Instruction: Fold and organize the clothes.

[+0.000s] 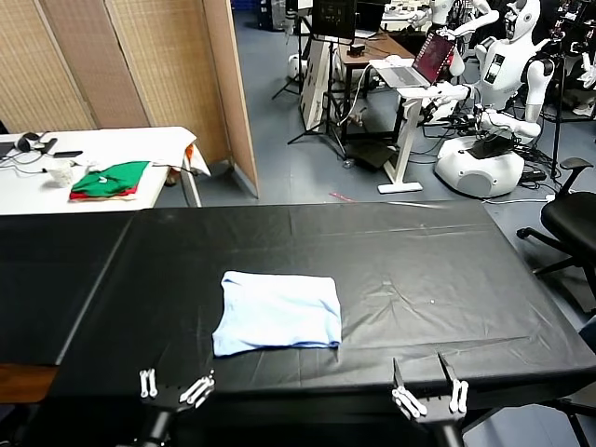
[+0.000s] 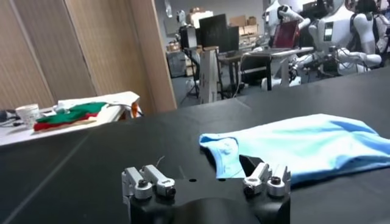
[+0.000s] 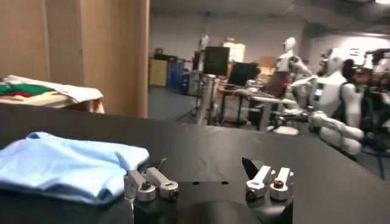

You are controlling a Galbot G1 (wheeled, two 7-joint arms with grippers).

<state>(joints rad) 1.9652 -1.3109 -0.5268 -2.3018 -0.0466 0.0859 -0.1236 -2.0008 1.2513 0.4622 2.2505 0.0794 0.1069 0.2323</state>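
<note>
The pale light-blue T-shirt (image 1: 277, 312) lies folded into a rough rectangle on the black table (image 1: 419, 270), left of the middle. It also shows in the left wrist view (image 2: 304, 146) and the right wrist view (image 3: 61, 167). My left gripper (image 1: 175, 386) is open and empty at the table's near edge, just in front of the shirt's near left corner. My right gripper (image 1: 428, 396) is open and empty at the near edge, well to the right of the shirt. Both grippers also show open in their own wrist views, the left (image 2: 207, 182) and the right (image 3: 208, 182).
Green and red folded garments (image 1: 110, 180) lie on a white table (image 1: 140, 144) at the far left, beside a cup (image 1: 61, 172). Wooden screens (image 1: 140, 65) stand behind. An office chair (image 1: 570, 223) is at the right. Robots and desks stand far back.
</note>
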